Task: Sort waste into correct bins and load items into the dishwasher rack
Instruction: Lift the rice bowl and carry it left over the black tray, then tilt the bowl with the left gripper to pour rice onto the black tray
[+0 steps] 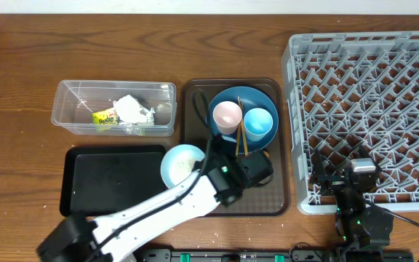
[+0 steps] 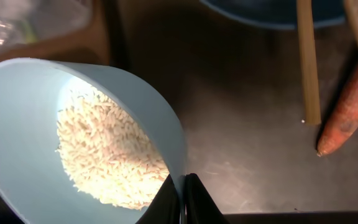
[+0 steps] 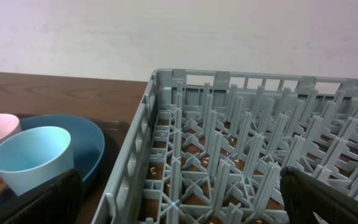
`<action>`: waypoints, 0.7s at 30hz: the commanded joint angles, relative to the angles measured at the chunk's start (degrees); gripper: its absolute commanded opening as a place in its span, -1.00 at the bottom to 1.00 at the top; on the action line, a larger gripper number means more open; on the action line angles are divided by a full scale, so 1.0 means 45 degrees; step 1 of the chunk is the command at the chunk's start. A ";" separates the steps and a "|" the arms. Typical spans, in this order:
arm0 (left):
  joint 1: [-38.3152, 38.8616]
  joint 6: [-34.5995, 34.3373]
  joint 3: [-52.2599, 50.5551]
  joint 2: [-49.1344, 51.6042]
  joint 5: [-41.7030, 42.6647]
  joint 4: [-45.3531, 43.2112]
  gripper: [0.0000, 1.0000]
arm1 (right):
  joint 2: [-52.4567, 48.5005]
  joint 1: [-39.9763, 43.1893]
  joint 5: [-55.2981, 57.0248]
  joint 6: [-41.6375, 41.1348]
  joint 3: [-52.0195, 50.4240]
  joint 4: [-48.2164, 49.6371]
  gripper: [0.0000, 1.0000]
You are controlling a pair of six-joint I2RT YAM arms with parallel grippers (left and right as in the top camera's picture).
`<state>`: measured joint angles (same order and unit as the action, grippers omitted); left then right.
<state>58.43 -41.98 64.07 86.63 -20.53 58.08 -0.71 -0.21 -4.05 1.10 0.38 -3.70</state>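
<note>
Ideally, the left gripper (image 2: 182, 194), pinched shut on the rim of the light-blue bowl (image 2: 17, 124) at the brown tray's (image 1: 271, 202) left edge, should carry it fully over the adjacent black tray (image 1: 115, 178) before tipping, so the rice (image 2: 104, 155) slides out without scattering.
</note>
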 commanded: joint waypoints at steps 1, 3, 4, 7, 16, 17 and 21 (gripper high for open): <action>-0.0529 0.0078 0.0000 -0.0753 -0.0835 0.0340 -0.88 | 0.0034 0.0078 0.0039 0.0053 -0.0015 -0.0049 0.98; -0.0967 0.0073 0.0000 -0.1098 -0.0826 0.0597 -0.88 | 0.0034 0.0078 0.0039 0.0053 -0.0019 -0.0049 0.98; -0.1190 0.0078 0.0000 -0.1253 -0.0821 0.0724 -0.88 | 0.0034 0.0078 0.0039 0.0053 -0.0015 -0.0049 0.99; -0.2055 0.0087 0.0000 -0.1758 -0.0656 0.1093 -0.88 | 0.0034 0.0078 0.0039 0.0053 -0.0015 -0.0049 0.98; -0.5464 0.2210 0.0000 -0.3060 0.1768 0.1190 -0.88 | 0.0034 0.0078 0.0039 0.0053 -0.0019 -0.0049 0.99; -0.5984 0.2526 0.0000 -0.3206 0.2176 0.1185 -0.87 | 0.0034 0.0078 0.0039 0.0053 -0.0015 -0.0049 0.99; -0.8184 0.3934 0.0000 -0.3599 0.4396 0.1180 -0.87 | 0.0034 0.0078 0.0039 0.0053 -0.0015 -0.0049 0.98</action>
<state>26.63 -31.05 64.07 71.88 -9.41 63.07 -0.71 -0.21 -4.05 1.10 0.38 -3.70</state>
